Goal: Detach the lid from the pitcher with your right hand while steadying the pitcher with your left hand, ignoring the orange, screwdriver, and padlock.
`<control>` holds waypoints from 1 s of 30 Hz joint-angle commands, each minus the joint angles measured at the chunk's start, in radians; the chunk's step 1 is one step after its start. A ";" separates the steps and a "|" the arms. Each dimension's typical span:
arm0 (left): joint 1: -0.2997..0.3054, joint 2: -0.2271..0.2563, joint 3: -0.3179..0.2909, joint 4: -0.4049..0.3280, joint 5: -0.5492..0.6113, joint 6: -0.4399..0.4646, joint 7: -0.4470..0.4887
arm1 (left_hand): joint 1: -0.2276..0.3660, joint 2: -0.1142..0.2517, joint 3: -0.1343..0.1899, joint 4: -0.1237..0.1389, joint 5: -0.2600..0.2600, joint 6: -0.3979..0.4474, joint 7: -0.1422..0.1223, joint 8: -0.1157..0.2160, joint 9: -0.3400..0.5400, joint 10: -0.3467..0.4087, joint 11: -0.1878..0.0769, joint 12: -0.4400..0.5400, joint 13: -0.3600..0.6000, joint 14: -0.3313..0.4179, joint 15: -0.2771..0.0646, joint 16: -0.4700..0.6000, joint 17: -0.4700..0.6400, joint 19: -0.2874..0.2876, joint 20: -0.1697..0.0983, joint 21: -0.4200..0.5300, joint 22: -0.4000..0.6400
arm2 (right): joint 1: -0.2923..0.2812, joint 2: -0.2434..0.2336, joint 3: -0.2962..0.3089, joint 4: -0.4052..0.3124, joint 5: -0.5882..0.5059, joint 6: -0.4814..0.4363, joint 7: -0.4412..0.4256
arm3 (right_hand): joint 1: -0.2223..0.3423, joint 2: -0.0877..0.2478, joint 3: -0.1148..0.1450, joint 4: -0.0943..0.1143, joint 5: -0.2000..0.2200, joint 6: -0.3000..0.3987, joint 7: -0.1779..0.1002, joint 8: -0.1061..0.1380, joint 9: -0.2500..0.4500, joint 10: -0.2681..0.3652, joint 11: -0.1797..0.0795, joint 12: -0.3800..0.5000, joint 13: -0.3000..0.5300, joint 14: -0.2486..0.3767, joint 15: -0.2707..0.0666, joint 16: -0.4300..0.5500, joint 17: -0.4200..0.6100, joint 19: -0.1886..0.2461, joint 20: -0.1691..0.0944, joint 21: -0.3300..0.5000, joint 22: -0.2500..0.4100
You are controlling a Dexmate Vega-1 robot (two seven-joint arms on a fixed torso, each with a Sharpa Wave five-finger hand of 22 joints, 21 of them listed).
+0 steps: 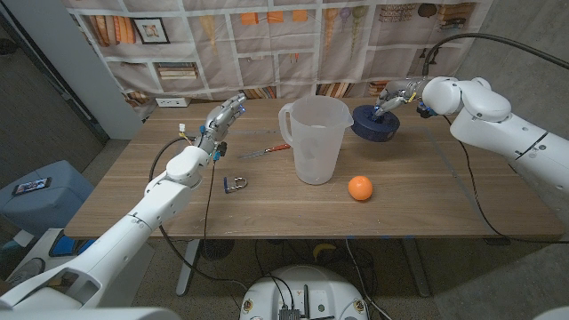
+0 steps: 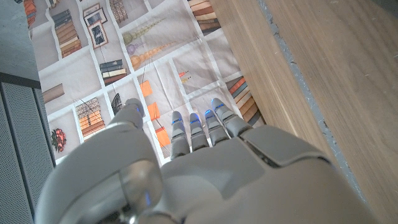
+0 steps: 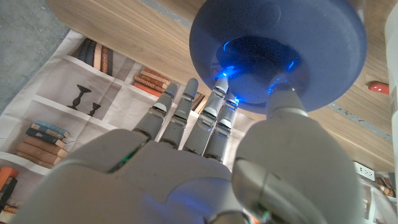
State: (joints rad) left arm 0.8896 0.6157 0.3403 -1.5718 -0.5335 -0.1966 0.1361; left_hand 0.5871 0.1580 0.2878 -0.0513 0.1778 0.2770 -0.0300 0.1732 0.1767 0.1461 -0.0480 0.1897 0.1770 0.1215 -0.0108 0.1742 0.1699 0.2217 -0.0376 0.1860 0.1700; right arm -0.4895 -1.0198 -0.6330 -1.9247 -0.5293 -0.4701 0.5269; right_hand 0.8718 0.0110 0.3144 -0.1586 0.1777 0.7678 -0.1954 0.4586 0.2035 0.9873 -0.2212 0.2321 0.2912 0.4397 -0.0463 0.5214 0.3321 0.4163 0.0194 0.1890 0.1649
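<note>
The translucent pitcher [image 1: 313,138] stands open-topped mid-desk [image 1: 427,191], its dark blue lid [image 1: 375,123] off at the far right, apparently pinched by the right hand [image 1: 397,94]. The left hand [image 1: 220,123] hovers at the far left, fingers straight together, holding nothing, well apart from the pitcher.

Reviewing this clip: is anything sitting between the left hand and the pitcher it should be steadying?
Nothing visible blocks it. The left hand hovers apart from the pitcher; the screwdriver lies on the table in the gap, low enough to pass over. The padlock lies nearer the front edge.
</note>
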 commanded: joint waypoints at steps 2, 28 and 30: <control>0.015 -0.021 -0.011 0.001 0.018 -0.014 0.049 | -0.002 0.012 0.013 -0.002 0.004 0.001 0.008 0.006 0.002 0.000 0.007 0.002 0.001 -0.005 0.002 0.002 0.001 -0.007 -0.026 0.003 0.002 | -0.022 0.026 -0.025 0.053 -0.028 -0.003 -0.039 | 0.070 0.085 0.002 0.003 0.006 0.028 -0.026 0.002 0.005 0.000 0.000 0.005 0.006 0.008 -0.141 -0.001 0.002 0.011 0.002 0.006 0.003; 0.022 -0.049 -0.023 0.021 0.024 -0.010 0.113 | -0.046 0.019 0.024 0.014 0.004 -0.033 0.008 -0.001 0.001 -0.033 0.010 -0.007 0.001 -0.036 0.006 -0.003 0.003 -0.033 -0.025 -0.002 0.002 | 0.012 0.093 -0.102 0.207 -0.087 0.018 -0.081 | 0.070 0.082 0.001 0.001 0.005 0.023 -0.027 0.002 0.009 -0.008 0.000 -0.001 0.006 0.012 -0.141 -0.002 0.003 0.011 0.003 0.004 0.003; 0.022 -0.051 -0.022 0.026 0.021 -0.012 0.108 | -0.051 0.019 0.024 0.016 0.004 -0.037 0.007 -0.001 0.001 -0.039 0.011 -0.008 0.001 -0.039 0.006 -0.002 0.004 -0.036 -0.026 -0.002 0.002 | 0.019 0.100 -0.111 0.217 -0.097 0.016 -0.077 | 0.066 0.082 0.000 0.003 0.005 0.020 -0.027 0.001 0.010 -0.014 0.001 -0.004 0.004 0.012 -0.138 -0.005 0.001 0.012 0.003 0.004 0.004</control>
State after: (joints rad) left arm 0.9028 0.5793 0.3251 -1.5563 -0.5100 -0.2024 0.2242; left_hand 0.5463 0.1778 0.3082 -0.0390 0.1778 0.2474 -0.0225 0.1732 0.1769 0.1152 -0.0354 0.1847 0.1771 0.0890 -0.0036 0.1742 0.1697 0.1931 -0.0411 0.1860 0.1700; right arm -0.4943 -0.9498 -0.7078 -1.7663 -0.5925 -0.4596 0.4566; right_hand 0.8673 0.0155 0.3129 -0.1600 0.1778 0.7678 -0.1954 0.4531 0.2079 0.9834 -0.2182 0.2299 0.2946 0.4434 -0.0426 0.5207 0.3319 0.4161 0.0196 0.1891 0.1649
